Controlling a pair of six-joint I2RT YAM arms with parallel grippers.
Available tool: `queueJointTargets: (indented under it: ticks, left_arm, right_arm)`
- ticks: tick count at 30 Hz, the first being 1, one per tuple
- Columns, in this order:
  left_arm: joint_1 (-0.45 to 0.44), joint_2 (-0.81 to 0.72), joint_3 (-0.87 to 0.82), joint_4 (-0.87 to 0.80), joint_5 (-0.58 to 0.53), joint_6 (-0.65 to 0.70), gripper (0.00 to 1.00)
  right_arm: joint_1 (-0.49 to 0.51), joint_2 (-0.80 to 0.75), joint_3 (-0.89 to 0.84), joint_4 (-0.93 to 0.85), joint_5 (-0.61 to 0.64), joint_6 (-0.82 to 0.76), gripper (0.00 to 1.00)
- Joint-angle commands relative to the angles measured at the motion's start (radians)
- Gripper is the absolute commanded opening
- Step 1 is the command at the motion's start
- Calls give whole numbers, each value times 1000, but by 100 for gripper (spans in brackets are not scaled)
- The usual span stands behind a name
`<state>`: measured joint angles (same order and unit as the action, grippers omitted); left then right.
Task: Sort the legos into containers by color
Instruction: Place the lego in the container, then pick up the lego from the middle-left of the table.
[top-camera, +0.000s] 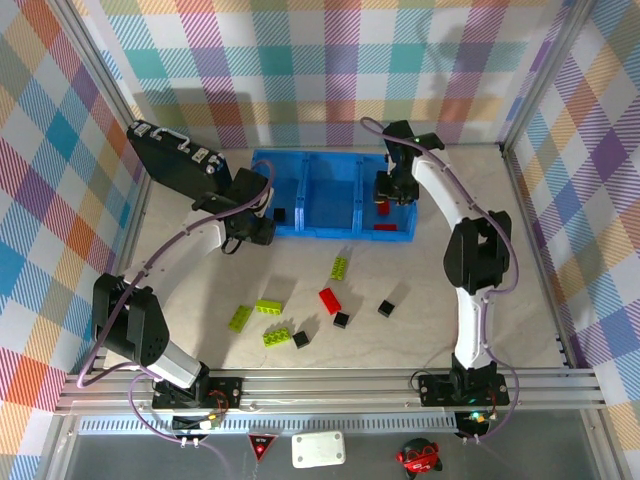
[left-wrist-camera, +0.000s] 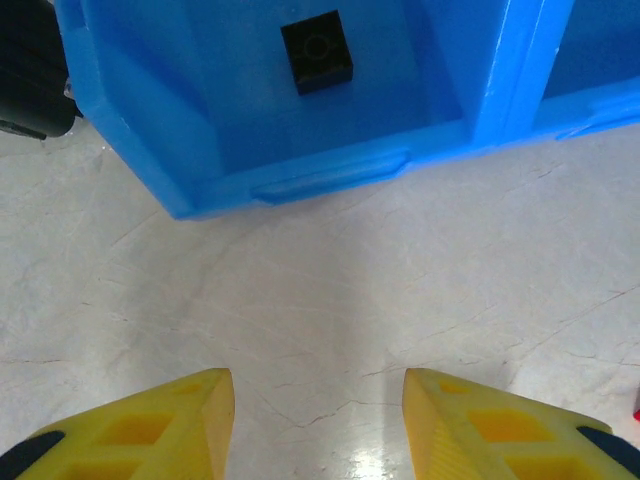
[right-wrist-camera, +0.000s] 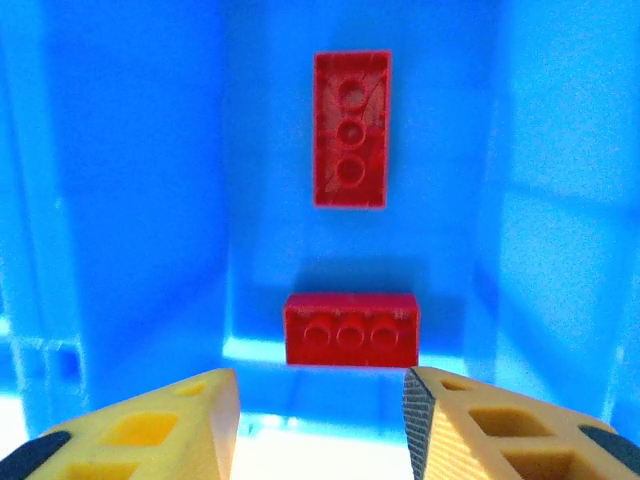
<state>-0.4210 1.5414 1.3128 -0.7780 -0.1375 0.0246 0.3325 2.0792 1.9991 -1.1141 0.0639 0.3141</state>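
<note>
Right end effector (right-wrist-camera: 320, 425): apart, empty; two red legos (right-wrist-camera: 350, 128) ahead inside blue container (right-wrist-camera: 120, 200). Left end effector (left-wrist-camera: 318, 425): apart, empty; black lego (left-wrist-camera: 317, 52) ahead.

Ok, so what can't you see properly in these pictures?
Top view: the right arm covers the right section of the blue bin, half hiding the red bricks there.
Left wrist view: the picture's top edge cuts the bin off, so its far end is missing.
Top view: studs on the loose bricks are too small to count.
</note>
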Motion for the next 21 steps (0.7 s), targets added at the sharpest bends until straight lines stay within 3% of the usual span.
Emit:
queueJointTargets:
  ticks: [1, 21]
  left_arm:
    - [-9, -21, 21, -46, -7, -47, 48]
    - [-11, -38, -32, -38, 41, -149, 48]
  right_arm:
    - [20, -104, -65, 16, -25, 42, 48]
    - [106, -396, -364, 69, -26, 113, 48]
